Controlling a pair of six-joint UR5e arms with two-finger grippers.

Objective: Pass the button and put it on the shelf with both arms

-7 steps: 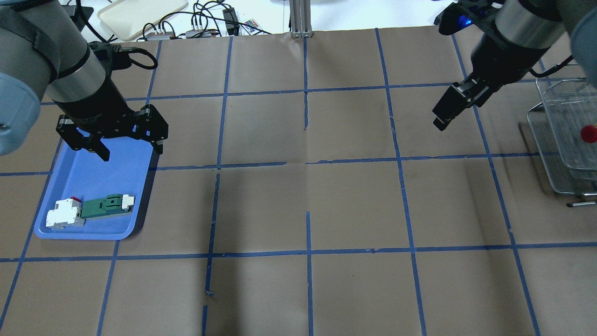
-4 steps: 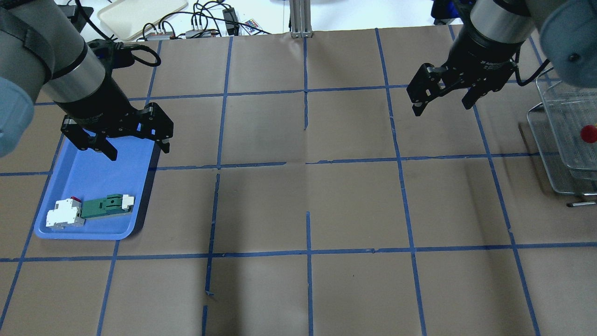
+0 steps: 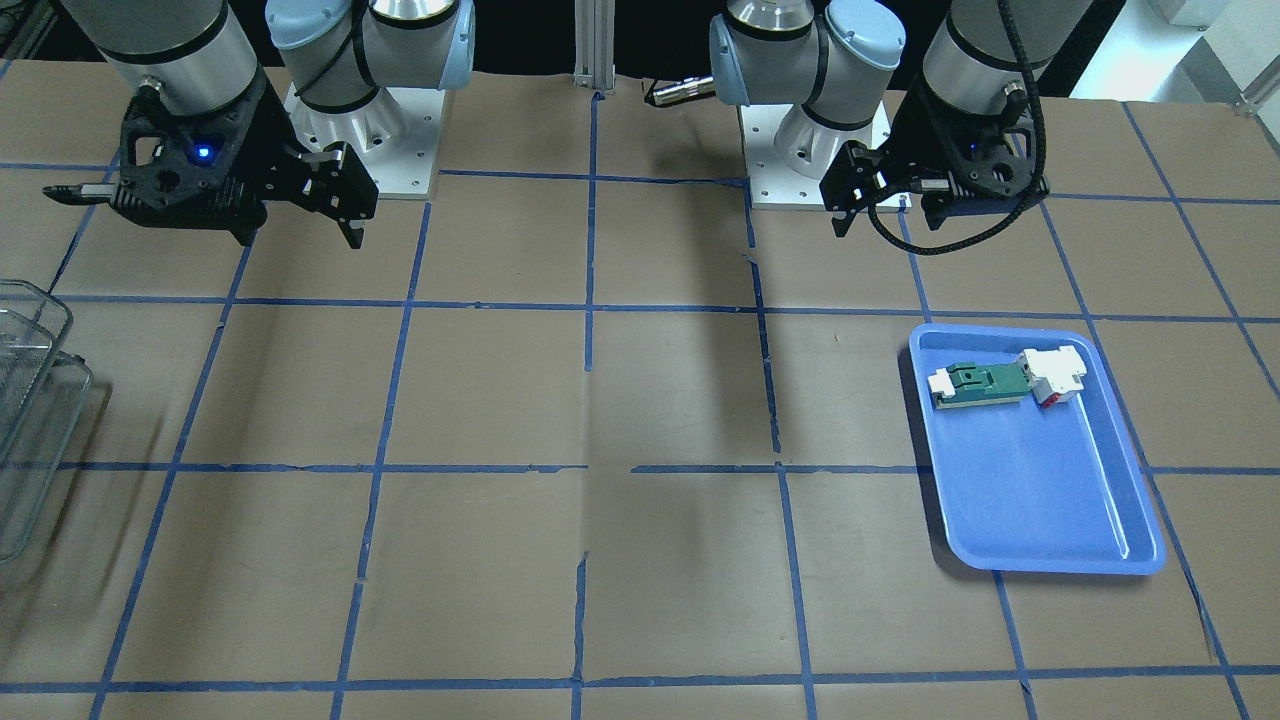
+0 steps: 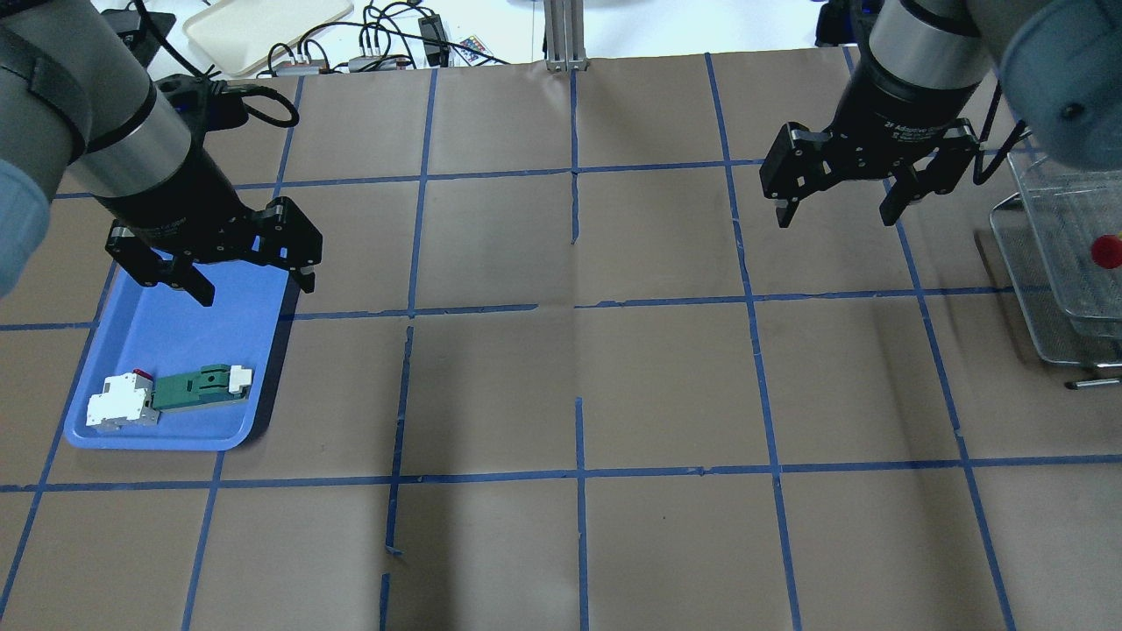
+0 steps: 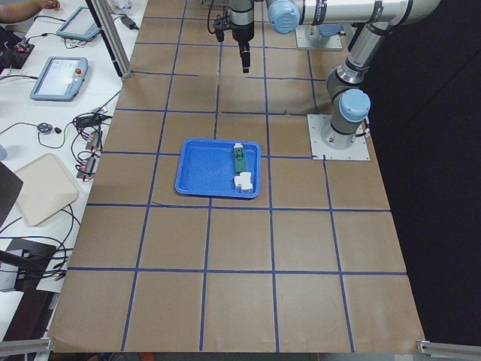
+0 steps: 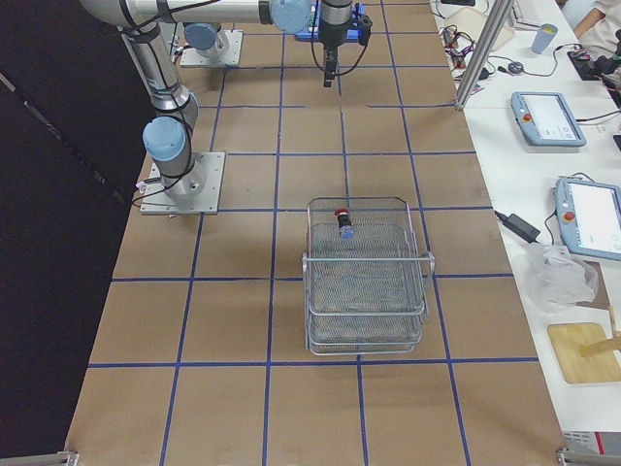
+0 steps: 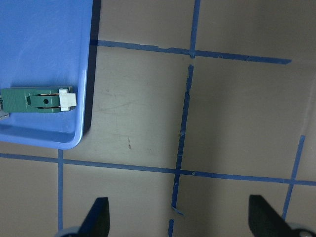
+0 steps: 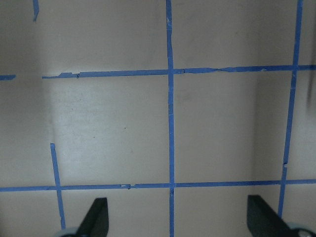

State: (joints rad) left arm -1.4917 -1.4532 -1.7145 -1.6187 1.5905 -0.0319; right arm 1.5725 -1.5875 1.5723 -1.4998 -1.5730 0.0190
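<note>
The button (image 4: 1106, 251), with a red top, sits in the top tier of the silver wire-mesh shelf (image 4: 1043, 254) at the table's right edge. It also shows in the exterior right view (image 6: 343, 216), at the end of the shelf (image 6: 367, 291) nearest the arms. My right gripper (image 4: 837, 217) is open and empty, in the air left of the shelf and apart from it. My left gripper (image 4: 254, 289) is open and empty in the air to the right of the blue tray (image 4: 175, 337). The wrist views show only the paper-covered table between the open fingers (image 7: 98, 219) (image 8: 98, 217).
The blue tray (image 3: 1040, 500) holds a green-and-white part (image 4: 202, 386) and a white part with a red tab (image 4: 123, 405). A beige tray (image 4: 263, 26), cables and an aluminium post (image 4: 561, 35) stand at the back. The end of a metal rod sticks out at the side of the shelf.
My right wrist has turned, so both open fingers now show, and the gripper has shifted a little left of the shelf. My left gripper has barely moved.
</note>
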